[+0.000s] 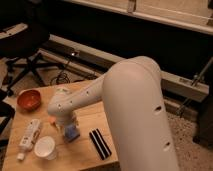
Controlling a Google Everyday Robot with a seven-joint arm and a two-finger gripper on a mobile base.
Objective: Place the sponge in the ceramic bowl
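The blue sponge (72,132) lies on the wooden table (85,117), just left of its middle. My gripper (68,125) hangs from the white wrist directly over the sponge, at its top edge, and the wrist hides the contact. The orange-red ceramic bowl (29,99) stands at the table's far left corner, well apart from the sponge and with nothing inside that I can see.
A white cup (45,147) stands near the front left, with a white bottle (28,136) lying beside it. A black block with pale stripes (100,144) lies right of the sponge. My bulky white arm (132,110) covers the table's right side. An office chair (30,55) stands behind.
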